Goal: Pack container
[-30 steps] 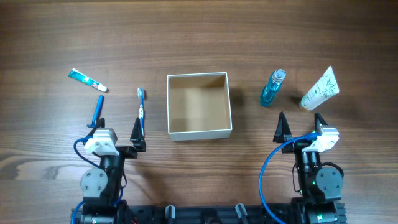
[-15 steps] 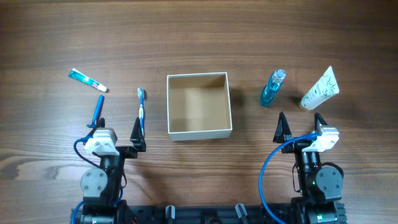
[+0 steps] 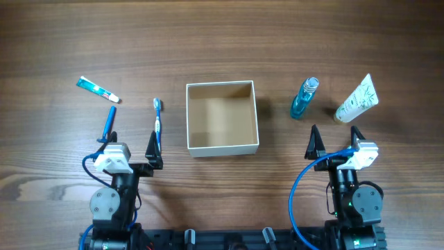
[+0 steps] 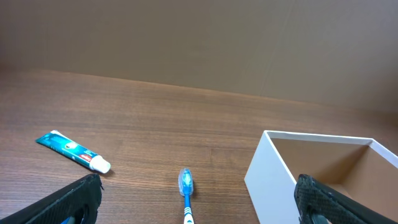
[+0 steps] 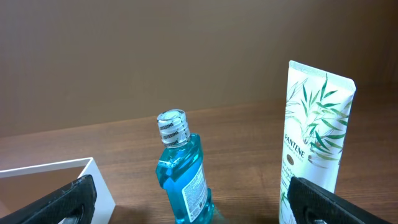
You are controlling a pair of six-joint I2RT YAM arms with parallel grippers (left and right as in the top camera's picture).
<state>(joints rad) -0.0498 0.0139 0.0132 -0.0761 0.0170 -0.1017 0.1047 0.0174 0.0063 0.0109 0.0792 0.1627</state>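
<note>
**Overhead view.** The container [image 3: 223, 147] is set at the middle of the table [image 3: 222, 35], between the two grippers and slightly beyond their fingertips, touched by neither. The left gripper [image 3: 131, 136] is spread wide and holds nothing; a toothbrush [image 3: 157, 119] lies just left of the container, near this gripper's inner finger. The right gripper [image 3: 334, 130] is likewise spread wide and holds nothing. A blue bottle [image 3: 304, 98] and a white tube [image 3: 358, 99] lie ahead of it, to the container's right.
</note>
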